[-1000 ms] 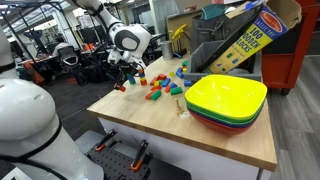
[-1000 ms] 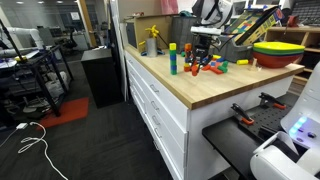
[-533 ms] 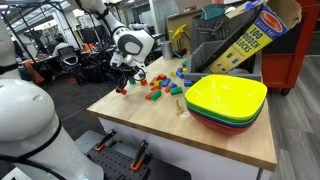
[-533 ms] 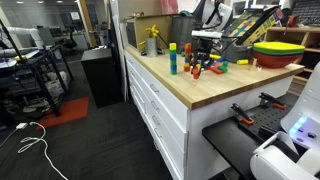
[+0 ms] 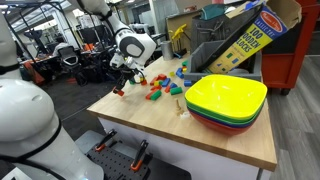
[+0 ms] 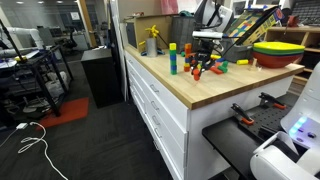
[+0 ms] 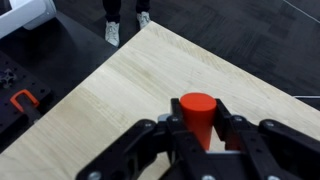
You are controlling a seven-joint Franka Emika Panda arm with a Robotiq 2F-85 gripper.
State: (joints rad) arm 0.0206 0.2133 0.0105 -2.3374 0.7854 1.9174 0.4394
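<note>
Busy workshop bkgd, racks and gear all round, dark floor. Biggest thing up front is the wood-topped table (image 5: 215, 125), w/ white drawers (image 6: 160, 100) down its side in an exterior view. White arm (image 5: 130, 42) leans in over the far end of the top. On the back part of the table sits a tilted cardboard box (image 5: 250, 35) printed w/ block lettering, resting against a grey bin. Nearer the front edge there's a nest of bowls (image 5: 225, 100), yellow on top, green and red under it; the same nest shows at the table's end in an exterior view (image 6: 275, 48). Mid-table, a scatter of loose blocks (image 5: 160, 88), red, green, blue, orange, lying close together, and two small upright block towers stand just beside them toward the drawer side. Gripper (image 5: 123, 78) points down by the corner, apart from the scatter. Wrist view has it clearest: black fingers (image 7: 228, 128) are clamped in from both sides on a red cylinder (image 7: 197, 108), which stands upright between them w/ its round top poking above the pads, bare wood under it. Can't tell whether the cylinder's base is on the tabletop or just off it.
</note>
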